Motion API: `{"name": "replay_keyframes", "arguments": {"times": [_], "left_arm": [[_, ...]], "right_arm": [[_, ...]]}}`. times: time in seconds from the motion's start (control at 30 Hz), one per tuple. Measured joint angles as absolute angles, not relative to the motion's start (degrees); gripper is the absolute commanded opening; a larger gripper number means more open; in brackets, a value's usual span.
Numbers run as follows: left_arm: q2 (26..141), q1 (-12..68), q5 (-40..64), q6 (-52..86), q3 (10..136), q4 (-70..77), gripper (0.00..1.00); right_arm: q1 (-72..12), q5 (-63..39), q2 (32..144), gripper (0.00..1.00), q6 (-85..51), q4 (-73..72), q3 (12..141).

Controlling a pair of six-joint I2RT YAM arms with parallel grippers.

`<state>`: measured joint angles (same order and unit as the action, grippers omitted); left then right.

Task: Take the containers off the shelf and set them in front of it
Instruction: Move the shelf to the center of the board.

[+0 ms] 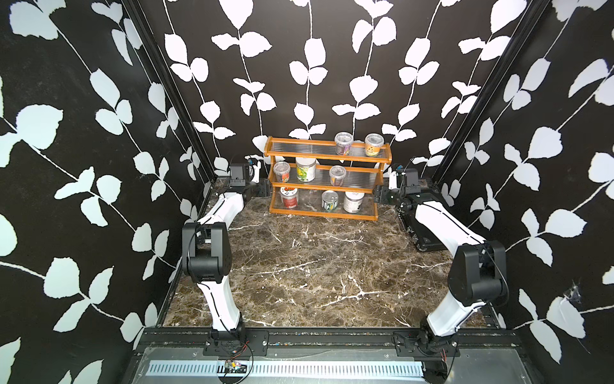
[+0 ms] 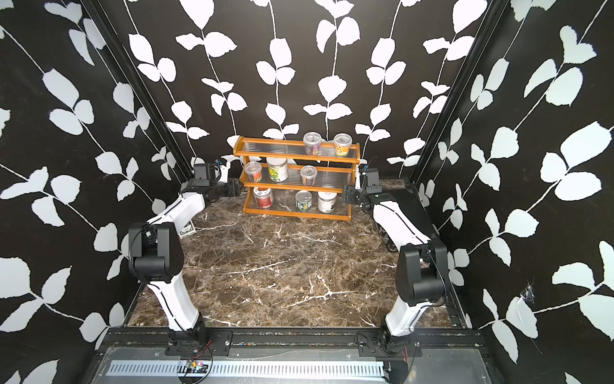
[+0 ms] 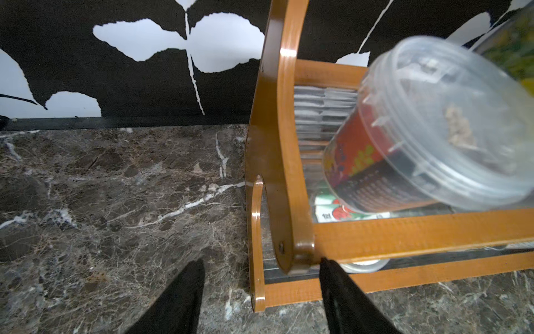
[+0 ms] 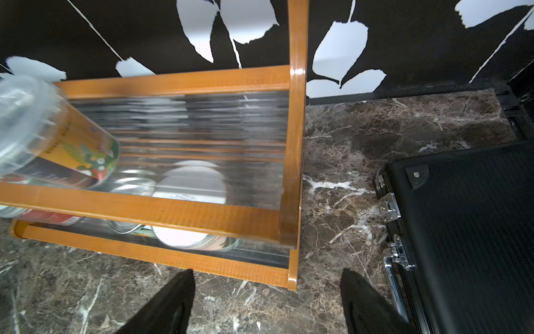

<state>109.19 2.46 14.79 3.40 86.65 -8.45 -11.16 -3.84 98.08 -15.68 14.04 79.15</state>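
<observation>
Left gripper [image 3: 261, 261]: black tapered jaws apart, the glossy wooden shelf [image 1: 324, 215] end post showing between them (contact unclear). All eight cylindrical containers [image 1: 305, 169] stand on its ribbed clear tiers, their labels blurred. Right gripper [image 4: 267, 271]: jaws apart, near the other end. A ribbed black case [image 4: 468, 231] is cut off on the veined marble table [image 1: 315, 266].

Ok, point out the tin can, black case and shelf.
tin can [image 1: 330, 201]: in a top view, its label.
black case [image 4: 468, 231]: right wrist view, ribbed lid.
shelf [image 1: 322, 215]: in a top view, bottom front rail.
</observation>
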Motion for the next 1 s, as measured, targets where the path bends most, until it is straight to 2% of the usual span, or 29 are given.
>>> {"name": "replay_keyframes", "arguments": {"times": [0.67,0.8,0.9,1.0], "left_arm": [[115.31,2.48,17.32,5.19,91.31,-2.04,0.48],[115.66,2.48,18.31,4.82,91.66,-2.33,0.37],[115.66,2.63,18.63,4.49,91.72,-2.46,0.36],[115.66,2.66,18.72,3.99,91.79,-2.55,0.3]], "right_arm": [[-11.4,-2.0,103.42,0.54,-14.81,12.4,82.35],[-11.4,-1.93,103.81,0.47,-14.68,12.27,82.67],[-11.6,-1.8,104.2,0.41,-14.5,12.49,83.22],[-11.62,-1.3,104.42,0.36,-14.39,12.38,83.53]]}}
